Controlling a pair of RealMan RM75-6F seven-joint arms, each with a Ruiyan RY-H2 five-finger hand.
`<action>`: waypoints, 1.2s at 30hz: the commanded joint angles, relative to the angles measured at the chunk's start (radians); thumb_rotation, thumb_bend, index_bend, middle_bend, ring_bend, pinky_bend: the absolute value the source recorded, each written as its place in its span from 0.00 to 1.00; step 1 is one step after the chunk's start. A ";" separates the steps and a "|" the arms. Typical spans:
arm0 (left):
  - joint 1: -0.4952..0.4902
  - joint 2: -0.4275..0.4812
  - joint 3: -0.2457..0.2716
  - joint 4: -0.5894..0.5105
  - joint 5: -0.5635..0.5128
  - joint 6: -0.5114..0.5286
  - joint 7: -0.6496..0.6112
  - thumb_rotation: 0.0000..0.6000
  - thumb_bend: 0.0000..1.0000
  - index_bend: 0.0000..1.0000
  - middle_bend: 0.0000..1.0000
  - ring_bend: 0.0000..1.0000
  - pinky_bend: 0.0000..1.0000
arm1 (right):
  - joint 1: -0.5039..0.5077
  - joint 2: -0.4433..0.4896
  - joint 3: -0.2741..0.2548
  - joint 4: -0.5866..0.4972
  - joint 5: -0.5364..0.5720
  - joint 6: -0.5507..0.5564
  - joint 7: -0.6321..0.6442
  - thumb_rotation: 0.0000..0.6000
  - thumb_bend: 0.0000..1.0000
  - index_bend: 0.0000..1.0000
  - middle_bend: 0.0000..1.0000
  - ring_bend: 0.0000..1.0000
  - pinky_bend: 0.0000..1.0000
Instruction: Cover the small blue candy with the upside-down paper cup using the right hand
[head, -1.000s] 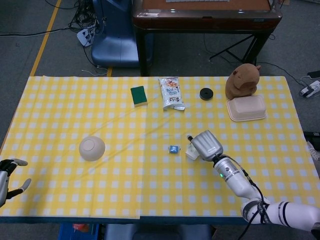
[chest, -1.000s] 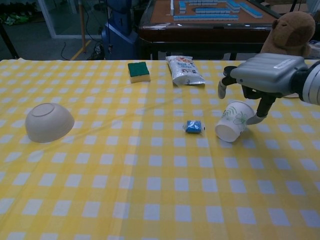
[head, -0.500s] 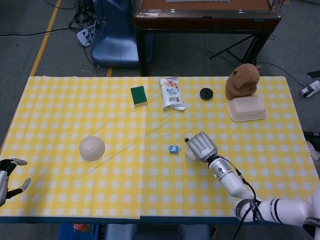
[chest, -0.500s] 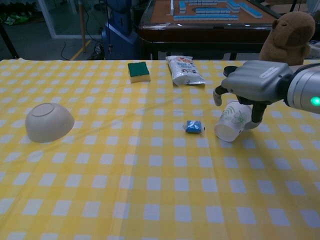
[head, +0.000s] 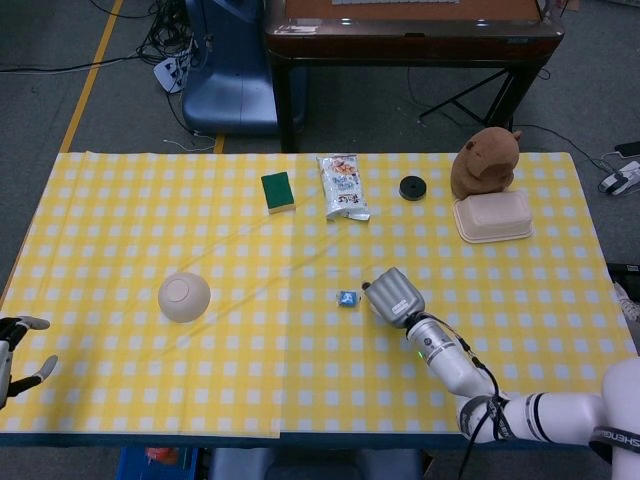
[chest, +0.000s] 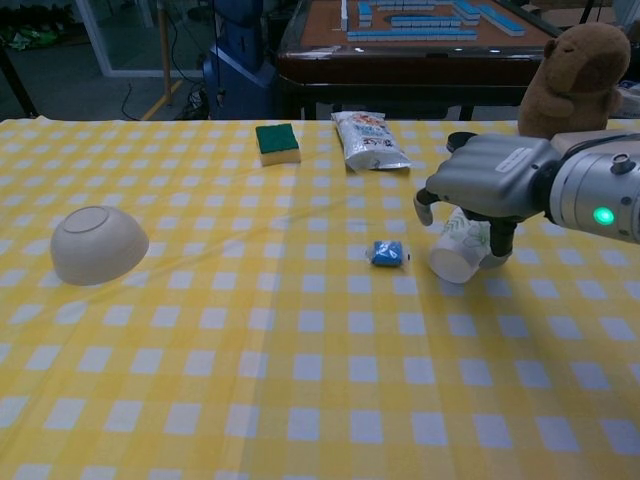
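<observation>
Lying tilted on checkered desk (chest: 300, 400), cup (chest: 462, 246) is covered from above by right robot hand (chest: 490, 185), fingers curled around it; firm grasp cannot be told. Candy (chest: 387, 253) sits just left of cup. Left robot hand (head: 15, 355) released at desk edge.

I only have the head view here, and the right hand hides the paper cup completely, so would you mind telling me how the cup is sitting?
Observer: In the chest view the paper cup lies tipped under the right hand, its closed base toward the camera, just right of the blue candy.
Operator: Thank you. Is the candy covered yet?
Observer: No, the chest view shows yellow cloth between candy and cup.
Operator: Are the fingers around the cup?
Observer: They curl down on both sides of it; I cannot tell whether they grip it.
</observation>
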 joint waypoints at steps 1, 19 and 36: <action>0.000 0.001 -0.001 -0.001 -0.003 -0.001 0.002 1.00 0.25 0.46 0.38 0.30 0.42 | 0.006 -0.005 -0.005 0.006 0.003 0.000 0.004 1.00 0.05 0.32 1.00 0.99 0.96; -0.002 0.005 -0.005 -0.002 -0.015 -0.011 -0.007 1.00 0.25 0.46 0.38 0.30 0.42 | -0.008 0.022 0.010 0.003 -0.059 0.025 0.175 1.00 0.18 0.52 1.00 0.99 0.96; -0.002 0.004 -0.004 -0.008 -0.016 -0.012 0.004 1.00 0.25 0.46 0.38 0.30 0.42 | -0.146 0.039 0.115 0.106 -0.489 0.002 1.252 1.00 0.24 0.52 1.00 0.99 0.96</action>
